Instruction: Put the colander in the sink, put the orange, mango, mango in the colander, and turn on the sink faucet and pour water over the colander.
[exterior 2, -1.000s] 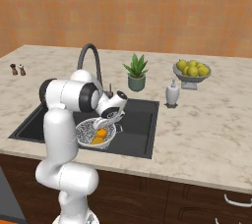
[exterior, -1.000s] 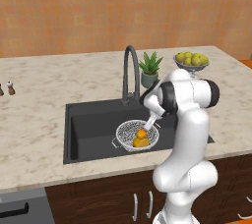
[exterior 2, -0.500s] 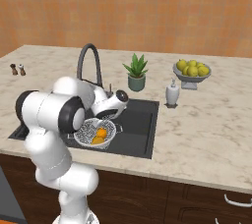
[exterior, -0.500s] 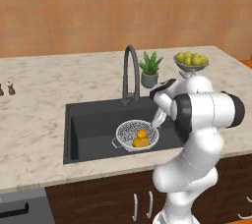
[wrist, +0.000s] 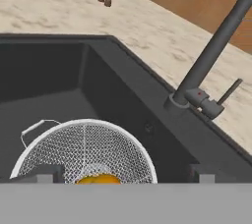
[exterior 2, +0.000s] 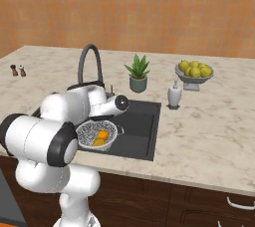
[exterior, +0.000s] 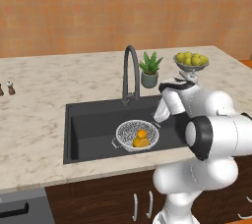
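Across the middle of both base views runs the pale marble counter (exterior: 44, 115), and sunk into it, at centre frame, is the black sink (exterior: 91, 125). From its back edge rises the dark faucet (exterior: 130, 73), arched over the basin; in the hand view it slants up the right side, a small lever at its base. The white arm fills the lower right of the left base view and the lower left of the right base view, its gripper (wrist: 123, 174) hanging just above the colander (exterior: 138, 134), which sits on the sink floor toward the front. The fingers (wrist: 47, 174) are spread wide at the bottom corners of the hand view, gripping nothing. In the colander lie the orange (exterior: 141, 133) and, touching it, yellow-orange mangos (exterior: 140, 143) that I cannot tell apart. Right of the faucet stands a potted plant (exterior: 149, 70); further right, a bowl of yellow-green fruit (exterior: 191, 61) and a soap dispenser (exterior 2: 174, 94). 2 small shakers (exterior: 6, 89) stand at far left.
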